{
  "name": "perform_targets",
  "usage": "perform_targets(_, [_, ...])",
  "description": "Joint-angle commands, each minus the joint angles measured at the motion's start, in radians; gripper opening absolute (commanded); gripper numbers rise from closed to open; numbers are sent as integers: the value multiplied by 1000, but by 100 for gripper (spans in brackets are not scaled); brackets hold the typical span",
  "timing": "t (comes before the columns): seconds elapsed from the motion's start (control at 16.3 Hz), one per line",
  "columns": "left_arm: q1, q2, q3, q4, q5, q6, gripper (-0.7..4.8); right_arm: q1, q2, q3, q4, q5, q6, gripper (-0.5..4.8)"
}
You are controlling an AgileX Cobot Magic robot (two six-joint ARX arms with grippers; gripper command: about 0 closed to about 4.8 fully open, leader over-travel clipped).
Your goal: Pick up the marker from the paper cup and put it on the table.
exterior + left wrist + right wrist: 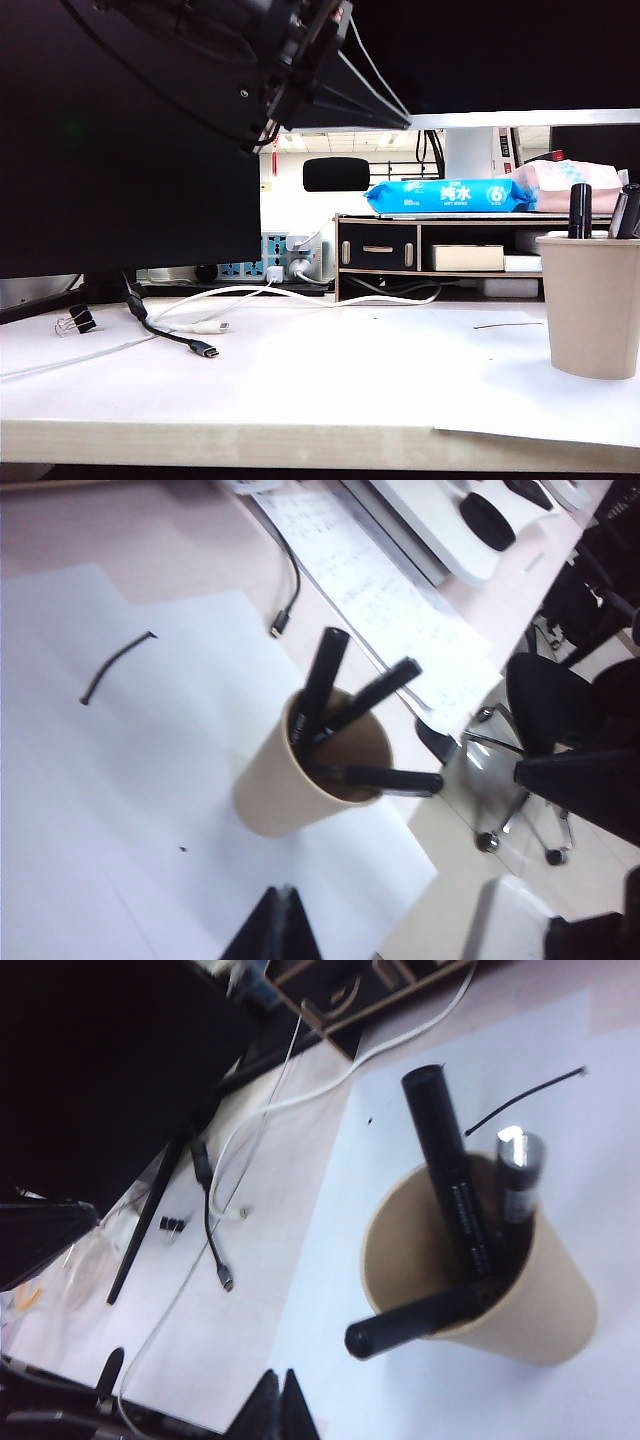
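The beige paper cup (pixel 590 305) stands upright at the right of the white table (pixel 300 420), on a sheet of paper. Three dark pens lean in the cup (pixel 300 780). The black marker (pixel 447 1150) with white print on its barrel stands tallest, also showing as the marker (pixel 322 675) and the marker (pixel 580 210). A grey-glinting pen (pixel 520 1165) sits beside it, and a third pen (pixel 415 1322) leans over the rim. My left gripper (pixel 285 892) hangs shut and empty above the paper, short of the cup. My right gripper (pixel 278 1376) is shut and empty too, apart from the cup (pixel 480 1270).
A black USB cable (pixel 175 335), white cables and a binder clip (pixel 77 320) lie at the table's left. A wooden shelf riser (pixel 430 255) with a blue wipes pack (pixel 450 195) stands behind. A dark arm (pixel 290 60) hangs overhead. A short black wire (pixel 115 665) lies on the paper.
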Motion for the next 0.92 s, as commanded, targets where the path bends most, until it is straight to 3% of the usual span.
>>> perform_targets(0.06, [0, -3, 5, 14, -10, 27, -5, 7, 101, 56, 93, 11, -48, -3])
perform_targets(0.31, [0, -3, 6, 13, -10, 29, -5, 37, 343, 217, 64, 64, -204, -3])
perform_targets(0.55, [0, -3, 6, 13, -9, 34, -5, 150, 628, 484, -158, 257, -432, -1])
perform_targets(0.68, [0, -3, 6, 13, -9, 43, -5, 188, 699, 586, -234, 301, -478, 3])
perform_targets(0.8, [1, -3, 6, 13, -23, 48, -5, 214, 735, 655, -278, 333, -481, 93])
perform_targets(0.92, [2, -3, 6, 13, -35, 50, -5, 220, 746, 675, -274, 333, -481, 108])
